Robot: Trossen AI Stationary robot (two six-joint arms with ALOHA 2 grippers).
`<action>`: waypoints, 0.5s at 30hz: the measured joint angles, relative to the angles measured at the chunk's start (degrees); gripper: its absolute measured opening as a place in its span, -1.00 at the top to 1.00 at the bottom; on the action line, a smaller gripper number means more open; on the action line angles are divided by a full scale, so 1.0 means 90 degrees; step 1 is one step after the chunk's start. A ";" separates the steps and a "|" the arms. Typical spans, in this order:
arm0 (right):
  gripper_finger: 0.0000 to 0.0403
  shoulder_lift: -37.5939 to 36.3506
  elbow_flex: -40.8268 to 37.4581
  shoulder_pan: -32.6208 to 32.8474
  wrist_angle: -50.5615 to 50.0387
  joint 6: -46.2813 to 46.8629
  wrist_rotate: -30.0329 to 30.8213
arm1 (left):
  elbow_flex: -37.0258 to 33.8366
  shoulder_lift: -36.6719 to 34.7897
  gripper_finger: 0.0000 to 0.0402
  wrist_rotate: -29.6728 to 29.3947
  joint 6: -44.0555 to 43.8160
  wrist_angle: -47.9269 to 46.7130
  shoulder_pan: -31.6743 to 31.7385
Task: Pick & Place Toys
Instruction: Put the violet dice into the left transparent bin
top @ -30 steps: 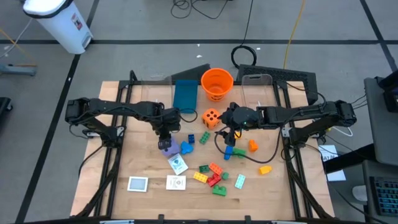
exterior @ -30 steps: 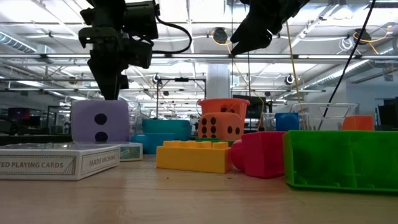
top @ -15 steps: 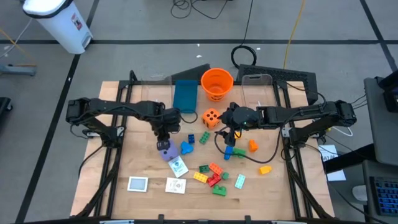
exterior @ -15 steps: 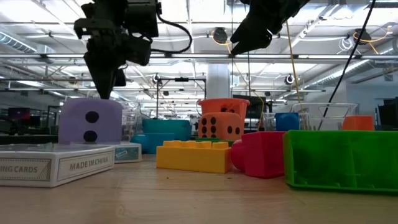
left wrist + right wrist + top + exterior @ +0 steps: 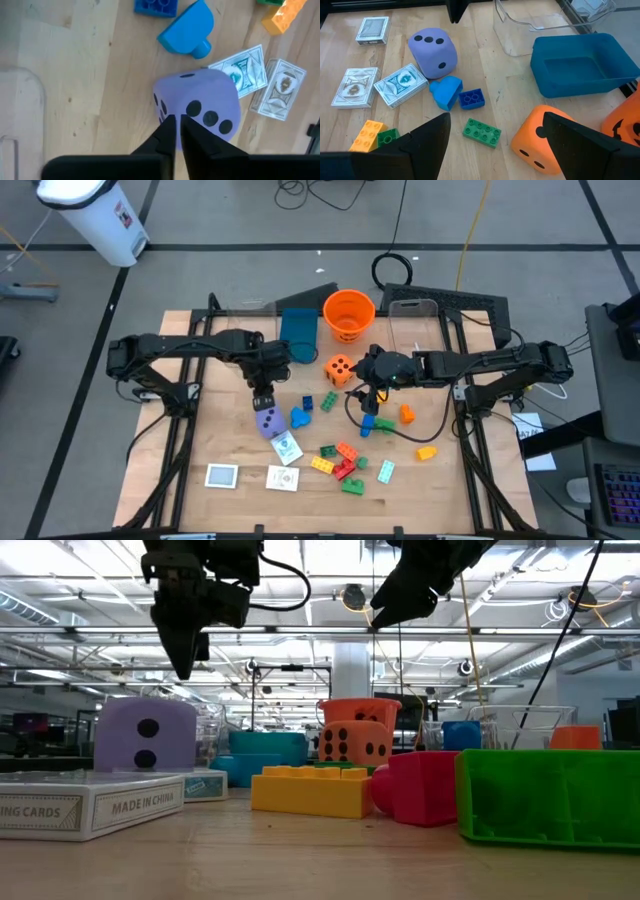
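A purple die (image 5: 268, 420) stands on the wooden table beside a deck of cards (image 5: 287, 446). My left gripper (image 5: 185, 670) hangs shut just above the die's top (image 5: 200, 110), pointing steeply down and clear of it. My right gripper (image 5: 368, 390) waits open in the air near the orange die (image 5: 340, 369); the open fingers (image 5: 425, 140) frame a green brick (image 5: 481, 132). A blue piece (image 5: 300, 417) and a blue brick (image 5: 471, 98) lie right of the purple die. Several coloured bricks (image 5: 340, 462) lie nearer the front edge.
An orange bucket (image 5: 348, 313) and a teal box (image 5: 297, 332) stand at the table's far side, with a clear bin (image 5: 535, 25) beside the box. Two more card decks (image 5: 222, 475) (image 5: 284, 476) lie near the front edge. Orange and yellow bricks (image 5: 426, 451) lie at the right.
My left gripper has risen off the purple die's top, where its tip stood a second ago, and now hangs clear above it. Earlier in that second, the die and the card deck beside it slid a little toward the table's front edge; both now rest still.
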 joint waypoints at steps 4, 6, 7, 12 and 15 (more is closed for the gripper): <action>-0.53 0.0000 0.0000 0.0000 0.0000 0.0002 0.0000 | 0.0018 0.0000 0.55 0.0005 -0.0180 -0.0018 -0.0051; -0.53 0.0000 0.0000 0.0000 0.0000 0.0000 0.0000 | 0.0018 0.0000 0.40 0.0005 -0.0310 -0.0113 -0.0113; -0.53 0.0000 0.0000 0.0000 0.0000 0.0000 0.0000 | 0.0018 0.0000 0.33 0.0005 -0.0376 -0.0195 -0.0147; -0.53 0.0000 0.0000 0.0000 -0.0001 -0.0017 -0.0001 | 0.0018 0.0000 -0.07 -0.0020 -0.0788 -0.0502 -0.0349; -0.53 0.0000 0.0000 0.0000 -0.0002 -0.0129 -0.0002 | 0.0018 0.0000 -0.29 -0.0277 -0.1039 -0.0528 -0.0520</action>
